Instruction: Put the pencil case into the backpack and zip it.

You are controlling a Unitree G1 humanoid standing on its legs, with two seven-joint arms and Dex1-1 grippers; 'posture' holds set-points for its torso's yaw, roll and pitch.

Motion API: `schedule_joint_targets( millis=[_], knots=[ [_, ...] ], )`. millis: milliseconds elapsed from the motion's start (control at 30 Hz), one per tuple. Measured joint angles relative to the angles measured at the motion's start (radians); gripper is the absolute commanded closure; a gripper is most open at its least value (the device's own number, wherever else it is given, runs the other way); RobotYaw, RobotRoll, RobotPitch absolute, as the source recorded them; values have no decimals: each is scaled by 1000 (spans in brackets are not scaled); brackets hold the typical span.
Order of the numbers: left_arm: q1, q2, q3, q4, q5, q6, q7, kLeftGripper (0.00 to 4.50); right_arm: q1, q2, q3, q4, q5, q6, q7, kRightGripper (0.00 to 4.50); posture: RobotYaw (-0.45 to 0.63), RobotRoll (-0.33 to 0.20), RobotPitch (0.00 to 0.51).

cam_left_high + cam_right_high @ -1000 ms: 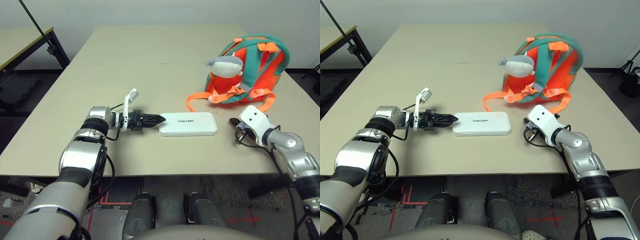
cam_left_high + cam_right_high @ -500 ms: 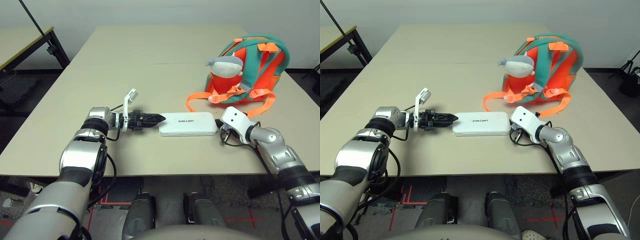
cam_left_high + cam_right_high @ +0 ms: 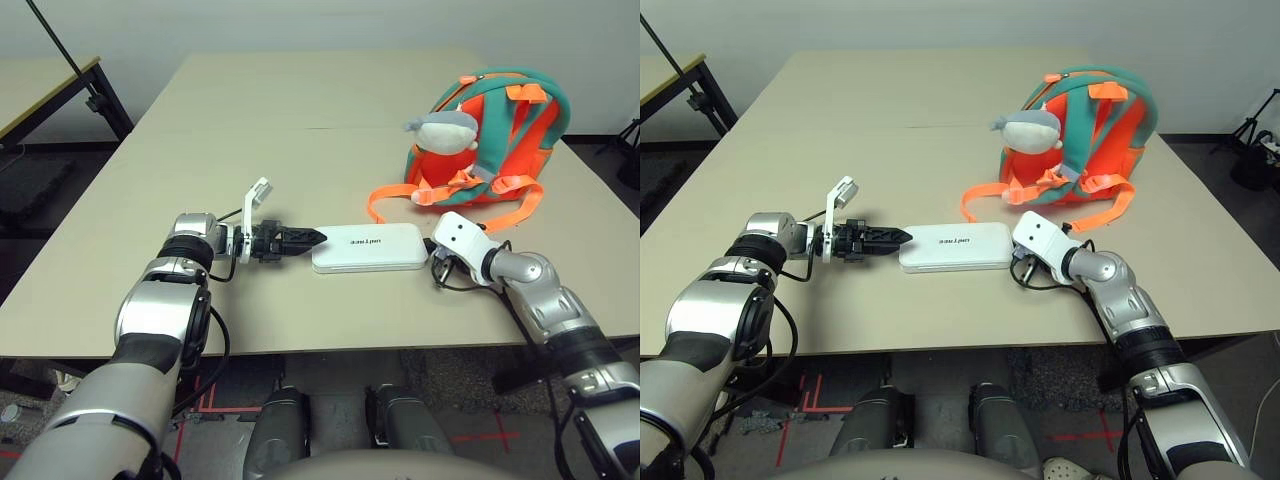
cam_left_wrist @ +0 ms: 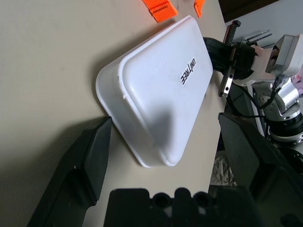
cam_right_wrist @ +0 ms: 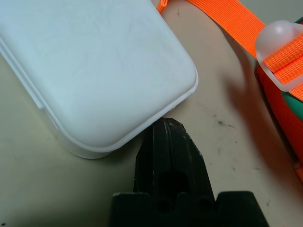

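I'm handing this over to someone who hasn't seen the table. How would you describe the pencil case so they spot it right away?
Start at the orange and teal backpack standing on the far right of the tan table. Nearer the robot than its loose orange straps, a flat white box lies on the tabletop between the two pincers: that is the pencil case. It is the one white, rounded-cornered slab, with small dark lettering on its lid.

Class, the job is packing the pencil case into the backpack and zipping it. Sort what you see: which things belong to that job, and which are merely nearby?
Belongs to the job:
- pencil case, flat on the table
- backpack, standing behind it
- left gripper, at one end of the case
- right gripper, at the other end

Merely nearby:
- second table at far left
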Motion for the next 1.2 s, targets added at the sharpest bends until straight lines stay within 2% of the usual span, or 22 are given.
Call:
schedule_joint_targets(
  millis=[1200],
  knots=[
    [1,55,17,2,55,28,3,0,-41,128,12,20,-126,25,13,4463,42,0,31]
  ],
)
